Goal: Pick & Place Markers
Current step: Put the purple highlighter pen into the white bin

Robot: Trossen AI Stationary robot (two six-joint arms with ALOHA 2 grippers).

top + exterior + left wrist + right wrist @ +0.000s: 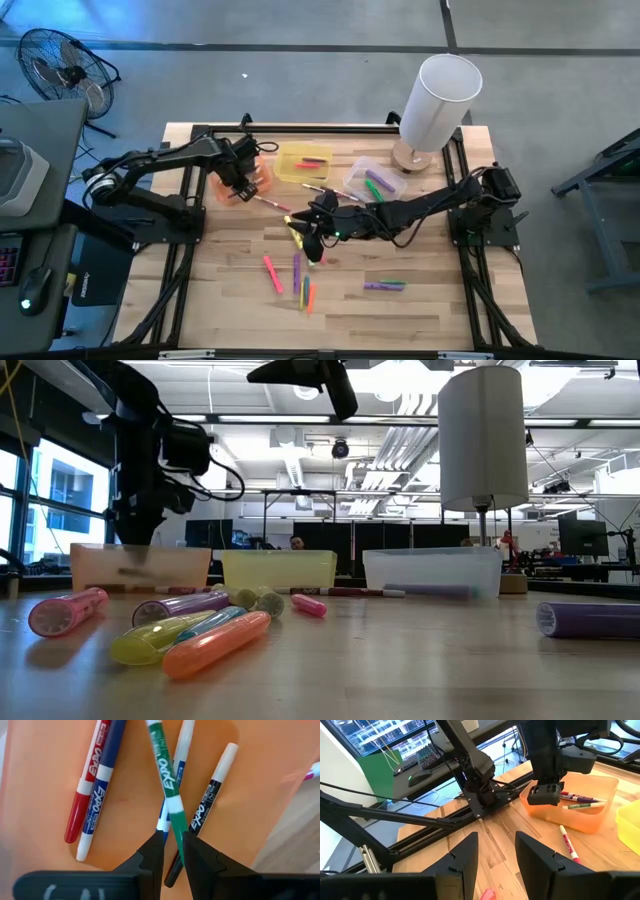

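The left gripper point(171, 851) hangs over the orange bin point(243, 181) near the far left corner of the bench point(450, 290). Its fingers are a little apart, with a green marker point(167, 790) between the tips; if they press it, I cannot tell. Red, blue and black markers lie in the same bin. The right gripper point(496, 851) is near the bench's middle, its fingers spread and holding nothing. Loose markers point(296, 272) lie toward the near edge.

High view: overhead, straight down on the whole bench point(400, 300).
Low view: bench-level, facing the room.
Wrist views: both show the orange bin point(580, 812), the left one close up.
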